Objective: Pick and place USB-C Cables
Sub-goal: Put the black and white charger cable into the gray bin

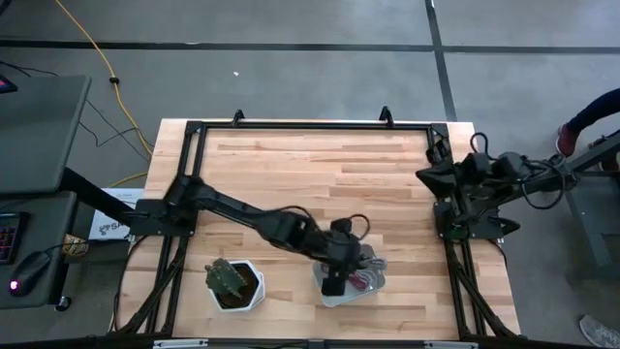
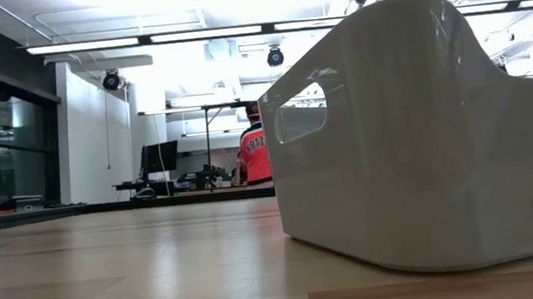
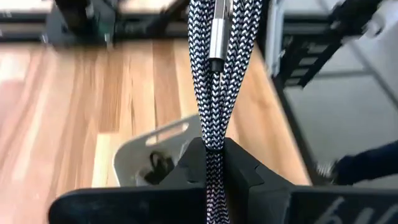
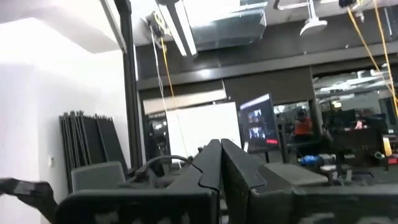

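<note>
Wood tabletop (image 1: 320,165), bright office beyond; left fingers (image 3: 249,171) pinch braided cable (image 3: 217,81) above bin (image 1: 351,289), right fingers (image 4: 214,165) closed, empty.

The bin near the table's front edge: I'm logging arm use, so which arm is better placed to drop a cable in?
Left. The left gripper already pinches the braided black-and-white cable over the bin; the right gripper is parked at the table's right edge, holding nothing.

Both arms matte black, built from chunky angular segments. Left arm (image 1: 232,208): long slim link, bulkier wrist block, a black wire looped near the wrist. Right arm (image 1: 484,184): compact housings with black cabling bunched alongside. Fingers (image 4: 211,168) dark, flat-faced, wedge-shaped.
</note>
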Robot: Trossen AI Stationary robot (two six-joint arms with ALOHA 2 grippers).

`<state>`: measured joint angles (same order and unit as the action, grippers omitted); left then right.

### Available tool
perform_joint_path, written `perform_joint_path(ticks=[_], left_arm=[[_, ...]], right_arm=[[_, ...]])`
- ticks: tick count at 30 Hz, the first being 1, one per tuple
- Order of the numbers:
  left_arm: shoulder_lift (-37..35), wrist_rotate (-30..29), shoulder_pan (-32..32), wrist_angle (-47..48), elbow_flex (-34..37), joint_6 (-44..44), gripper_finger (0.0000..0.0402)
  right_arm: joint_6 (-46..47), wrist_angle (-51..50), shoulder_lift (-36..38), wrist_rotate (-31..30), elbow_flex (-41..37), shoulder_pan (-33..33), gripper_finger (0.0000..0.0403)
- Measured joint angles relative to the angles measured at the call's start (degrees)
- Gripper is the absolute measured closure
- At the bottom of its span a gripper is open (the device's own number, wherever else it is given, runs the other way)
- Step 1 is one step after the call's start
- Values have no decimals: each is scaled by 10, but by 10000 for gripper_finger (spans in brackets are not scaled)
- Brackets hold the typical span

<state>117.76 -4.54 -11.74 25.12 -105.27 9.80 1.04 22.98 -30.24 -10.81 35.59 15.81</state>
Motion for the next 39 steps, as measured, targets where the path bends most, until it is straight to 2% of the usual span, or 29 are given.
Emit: perform_joint_path(ticks=[7, 12, 39], left_arm=[[62, 3, -6, 39, -9, 5, 401], [75, 31, -10, 54, 6, 5, 401], [111, 50, -11, 133, 24, 1, 401]], right_arm=[[22, -42, -10, -12, 0, 0, 403], [35, -66, -9, -12, 0, 0, 403], [41, -69, -8, -13, 0, 0, 403]])
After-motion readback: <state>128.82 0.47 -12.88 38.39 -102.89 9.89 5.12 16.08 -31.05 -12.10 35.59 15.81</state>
